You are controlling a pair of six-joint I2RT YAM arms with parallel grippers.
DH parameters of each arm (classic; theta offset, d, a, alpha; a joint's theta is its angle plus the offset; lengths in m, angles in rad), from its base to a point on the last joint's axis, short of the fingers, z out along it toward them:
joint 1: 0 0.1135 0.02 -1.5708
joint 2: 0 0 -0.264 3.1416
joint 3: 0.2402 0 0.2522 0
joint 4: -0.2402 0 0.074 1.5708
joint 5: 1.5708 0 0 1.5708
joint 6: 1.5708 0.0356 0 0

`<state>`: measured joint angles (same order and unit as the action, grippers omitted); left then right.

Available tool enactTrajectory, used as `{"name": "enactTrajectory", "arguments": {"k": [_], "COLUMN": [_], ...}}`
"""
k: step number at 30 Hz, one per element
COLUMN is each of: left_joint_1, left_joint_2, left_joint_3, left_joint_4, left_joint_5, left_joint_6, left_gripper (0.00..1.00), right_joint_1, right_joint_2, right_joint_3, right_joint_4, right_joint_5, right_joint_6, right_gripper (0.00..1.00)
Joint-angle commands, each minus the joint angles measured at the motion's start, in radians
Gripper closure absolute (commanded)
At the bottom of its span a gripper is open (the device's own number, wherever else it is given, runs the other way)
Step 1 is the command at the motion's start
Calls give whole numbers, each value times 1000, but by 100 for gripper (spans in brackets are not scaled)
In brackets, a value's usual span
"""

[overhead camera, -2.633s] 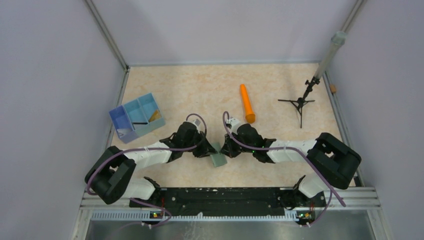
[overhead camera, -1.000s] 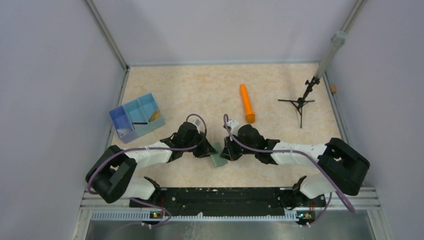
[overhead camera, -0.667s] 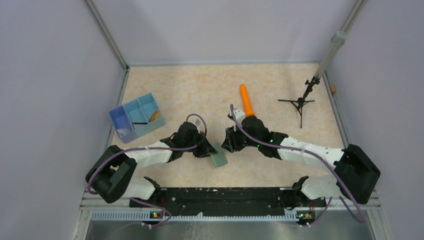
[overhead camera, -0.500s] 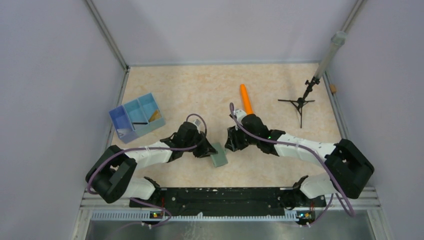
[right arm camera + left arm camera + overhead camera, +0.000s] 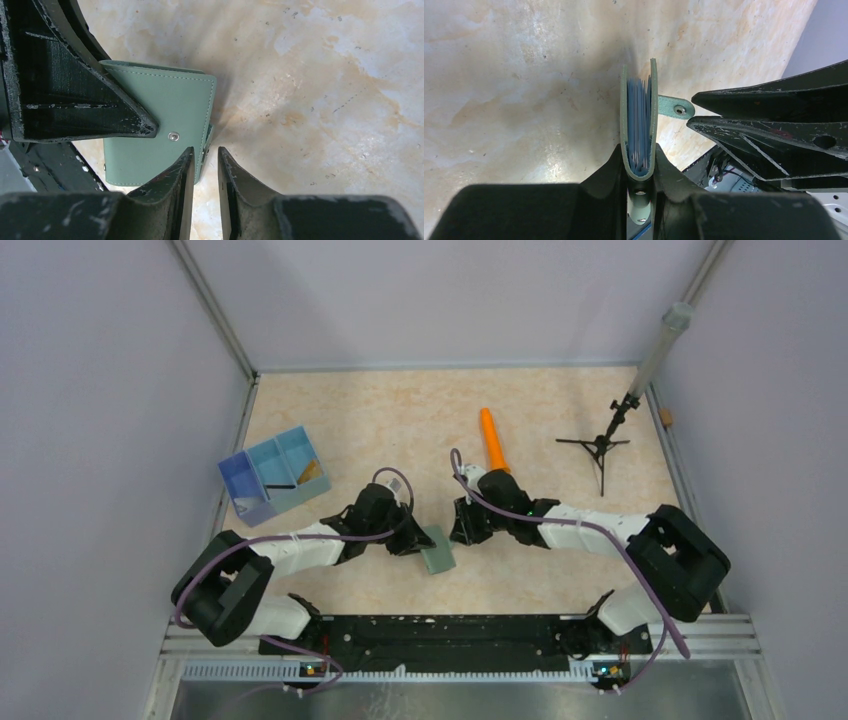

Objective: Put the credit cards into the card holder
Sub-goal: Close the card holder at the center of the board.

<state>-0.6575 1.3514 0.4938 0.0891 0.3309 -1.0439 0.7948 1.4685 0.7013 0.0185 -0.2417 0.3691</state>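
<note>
**mk_bots:** What step was this? The card holder [image 5: 437,549] sat near the middle of the table [image 5: 380,420], a touch toward 6 o'clock. It was held with a broad face up instead of standing on edge.

**yamfan:** Looked like wallet-wrangling to me, not card-loading. The left gripper [image 5: 638,152] was pinching the card holder by its folded spine, from the 9 o'clock side. The right gripper [image 5: 205,152] sat at about 2 o'clock of it with its jaws only a crack apart. I couldn't see anything between them, and the tips were just beside the little strap [image 5: 676,107].

**mk_bots:** How'd the holder look?

**yamfan:** Grey-green outside with neat stitching and a small stud [image 5: 173,135] on the face. Inside it was packed with pale blue leaves, and the covers were barely parted. No gold edge showed in there, so I couldn't tell if any credit cards were in.

**mk_bots:** And the cards?

**yamfan:** None loose on the table that I spotted. There was a tan bit [image 5: 312,470] in the blue tray [image 5: 240,478] out at 10 o'clock. Might've been them, too small to say. The orange cylinder [image 5: 491,438] at 1 o'clock wasn't involved.

**mk_bots:** Next move?

**yamfan:** My guess: the right fingers needed to catch the strap or one cover and pull the mouth wider. The left would have to hold the spine steady meanwhile. It's a thin flap and easy to miss.
</note>
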Motion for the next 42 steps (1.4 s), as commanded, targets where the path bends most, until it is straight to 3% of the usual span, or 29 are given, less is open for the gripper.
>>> {"name": "enactTrajectory", "arguments": {"k": [1, 6, 10, 13, 16, 19, 26, 38, 42], "left_joint_1": [-2, -3, -2, -2, -3, -3, -2, -2, -2], "left_joint_2": [17, 16, 15, 15, 16, 16, 17, 14, 14], "left_joint_3": [33, 33, 34, 33, 33, 33, 32, 32, 30], "left_joint_4": [6, 5, 3, 3, 3, 3, 3, -1, -2], "left_joint_5": [-12, -12, -13, -13, -12, -10, -9, -8, -10], "left_joint_6": [22, 24, 24, 24, 24, 24, 25, 24, 25], "left_gripper": [100, 100, 100, 100, 100, 100, 100, 100, 100], "right_joint_1": [-8, -10, -10, -11, -11, -11, -11, -12, -12], "right_joint_2": [29, 44, 38, 33, 28, 19, -12, 14, 9], "right_joint_3": [15, 17, 14, 16, 17, 15, 13, 10, 9], "right_joint_4": [56, 63, 67, 61, 53, 47, 41, 45, 49], "right_joint_5": [-31, -51, -52, -54, -54, -48, -29, -40, -38], "right_joint_6": [-9, -7, -8, -6, -8, -8, -5, -7, -7], "right_gripper": [79, 87, 100, 100, 89, 84, 80, 88, 100]}}
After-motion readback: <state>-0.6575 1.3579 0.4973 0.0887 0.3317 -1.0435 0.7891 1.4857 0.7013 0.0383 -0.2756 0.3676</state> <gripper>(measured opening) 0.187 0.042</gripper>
